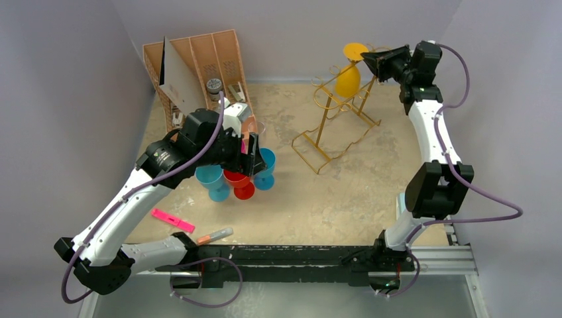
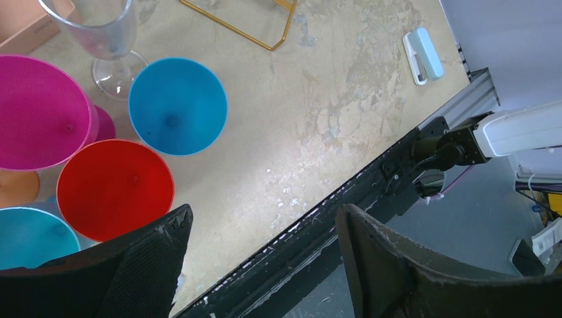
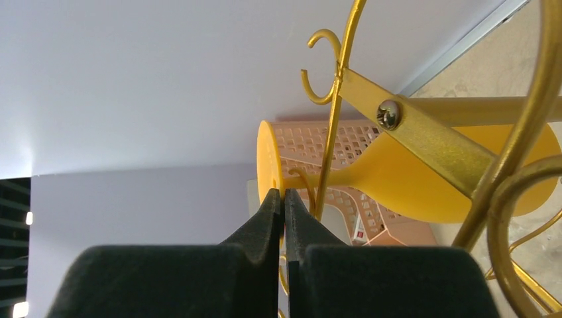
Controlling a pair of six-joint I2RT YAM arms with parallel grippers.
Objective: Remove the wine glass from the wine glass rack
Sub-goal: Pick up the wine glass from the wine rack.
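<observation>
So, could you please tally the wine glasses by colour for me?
Yellow plastic wine glass on the gold wire rack: 1
Blue glasses: 2
Red glass: 1
Magenta glass: 1
Orange glass: 1
Clear glass: 1
Total: 7

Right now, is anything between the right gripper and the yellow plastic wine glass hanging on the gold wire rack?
Nothing visible: the right gripper, shut, sits at the foot of the yellow plastic wine glass, whose stem hangs in the gold wire rack.
</observation>
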